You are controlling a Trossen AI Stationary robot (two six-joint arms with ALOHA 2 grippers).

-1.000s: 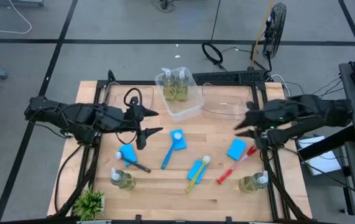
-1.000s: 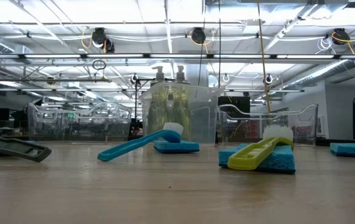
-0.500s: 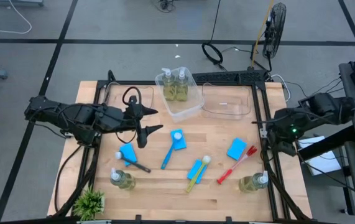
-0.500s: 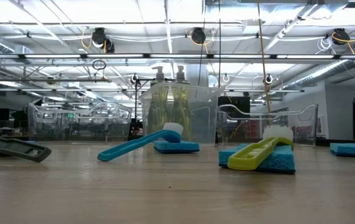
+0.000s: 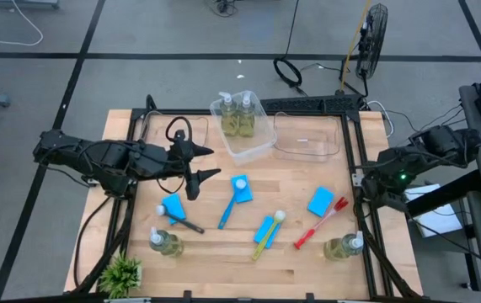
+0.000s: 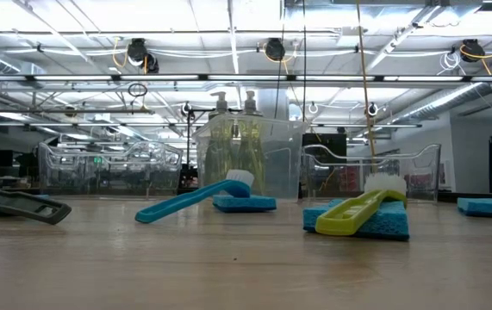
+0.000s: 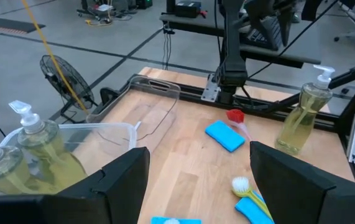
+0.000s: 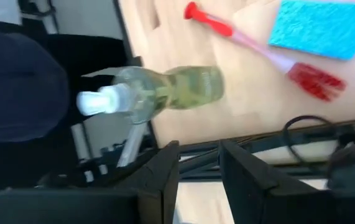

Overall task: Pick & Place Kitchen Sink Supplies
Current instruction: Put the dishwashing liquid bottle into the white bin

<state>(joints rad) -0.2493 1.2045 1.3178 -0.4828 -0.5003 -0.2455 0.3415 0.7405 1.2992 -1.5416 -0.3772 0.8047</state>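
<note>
My left gripper (image 5: 210, 164) hangs open over the table's left half, above the blue sponge (image 5: 173, 207) and the black brush (image 5: 186, 224); nothing is between its fingers (image 7: 199, 186). My right gripper (image 5: 365, 183) is at the table's right edge, tipped down and open with a narrow empty gap (image 8: 199, 171), above a soap bottle (image 8: 158, 93) standing on the table. A blue brush (image 5: 228, 207) leans its head on a sponge (image 5: 242, 192). A yellow-green brush (image 6: 358, 211) lies on another sponge (image 5: 263, 228). A red brush (image 5: 317, 224) lies beside a sponge (image 5: 320, 202).
A clear bin (image 5: 242, 128) at the far middle holds two soap bottles; an empty clear bin (image 5: 307, 135) stands to its right. Another soap bottle (image 5: 166, 242) and a small potted plant (image 5: 122, 274) are at the near left corner. Black frame rails border the table.
My right gripper has drawn back from over the table beside the empty bin toward the table's right edge, sinking a little, rolling and tipping downward. The things on the table have kept their places.
</note>
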